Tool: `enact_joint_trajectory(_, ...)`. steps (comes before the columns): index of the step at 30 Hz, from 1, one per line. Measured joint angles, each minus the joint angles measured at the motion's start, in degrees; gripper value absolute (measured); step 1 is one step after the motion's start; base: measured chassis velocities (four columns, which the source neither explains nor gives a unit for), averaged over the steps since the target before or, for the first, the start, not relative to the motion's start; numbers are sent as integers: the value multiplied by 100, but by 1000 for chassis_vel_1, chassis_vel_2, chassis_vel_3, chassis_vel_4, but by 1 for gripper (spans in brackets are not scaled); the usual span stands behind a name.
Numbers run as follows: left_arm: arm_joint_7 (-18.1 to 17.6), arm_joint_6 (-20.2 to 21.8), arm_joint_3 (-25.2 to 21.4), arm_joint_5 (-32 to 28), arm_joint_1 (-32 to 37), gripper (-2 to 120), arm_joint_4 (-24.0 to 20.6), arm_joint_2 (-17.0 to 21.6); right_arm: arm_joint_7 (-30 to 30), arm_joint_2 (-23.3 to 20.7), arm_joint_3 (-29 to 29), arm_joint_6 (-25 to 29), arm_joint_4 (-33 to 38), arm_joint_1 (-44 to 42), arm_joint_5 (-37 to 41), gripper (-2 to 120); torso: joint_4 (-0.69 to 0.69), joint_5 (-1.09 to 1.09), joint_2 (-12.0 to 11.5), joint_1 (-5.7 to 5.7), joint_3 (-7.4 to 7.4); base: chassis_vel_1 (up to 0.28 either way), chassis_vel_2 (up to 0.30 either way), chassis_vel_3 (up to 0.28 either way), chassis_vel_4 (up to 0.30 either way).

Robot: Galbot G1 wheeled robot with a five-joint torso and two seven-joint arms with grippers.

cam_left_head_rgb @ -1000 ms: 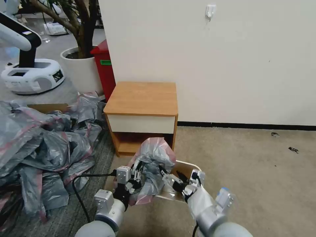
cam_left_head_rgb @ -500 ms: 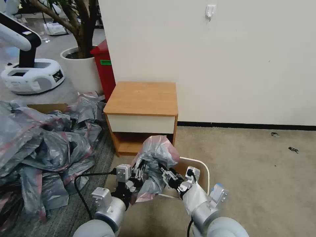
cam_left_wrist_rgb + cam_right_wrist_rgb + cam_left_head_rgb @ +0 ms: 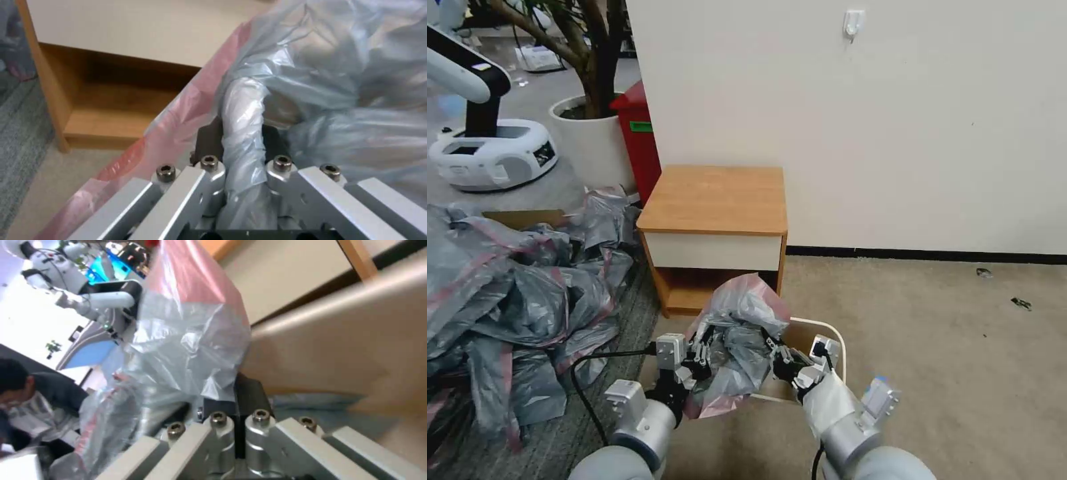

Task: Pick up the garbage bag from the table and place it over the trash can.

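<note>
I see the garbage bag [image 3: 739, 333] bunched up in the air between my two grippers, low in front of the table [image 3: 715, 200] and just above the near-left edge of the trash can [image 3: 834, 347]. My left gripper [image 3: 699, 352] is on the bag's left side. In the left wrist view its fingers [image 3: 209, 140] squeeze a twisted roll of the bag [image 3: 249, 110]. My right gripper [image 3: 782, 359] is on the bag's right side, over the can's opening. In the right wrist view its fingers [image 3: 249, 396] are pressed together, with a fold of the bag [image 3: 186, 340] at their tips, but I cannot tell if they pinch it. The tabletop is bare wood. The can sits on tan carpet [image 3: 934, 333]. A big heap of grey bags [image 3: 507, 293] lies on the floor to the left, near a red bin [image 3: 639, 133] and a potted tree [image 3: 590, 120].
</note>
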Motion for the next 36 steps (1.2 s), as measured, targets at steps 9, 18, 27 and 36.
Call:
enact_joint_trajectory(9,-75,17,11,74,63,7,39,5,50,-550,530,-569,580,157,506,0,-1,1,0,0,0,0,0,0,0)
enact_joint_trajectory(18,62,6,63,70,178,6,-12,-29,755,-1192,830,-976,253,1213,1411,0,0,1,0,0,0,0,0,0,0)
enact_joint_trajectory(27,94,-8,20,0,277,6,-72,-99,1470,-1427,1007,-1115,85,1627,1902,0,0,0,0,0,0,0,0,0,0)
enact_joint_trajectory(36,-17,-1,-55,-349,236,6,-62,-140,1575,-1522,1177,-1173,329,1420,2024,6,0,0,0,-1,0,0,0,0,0)
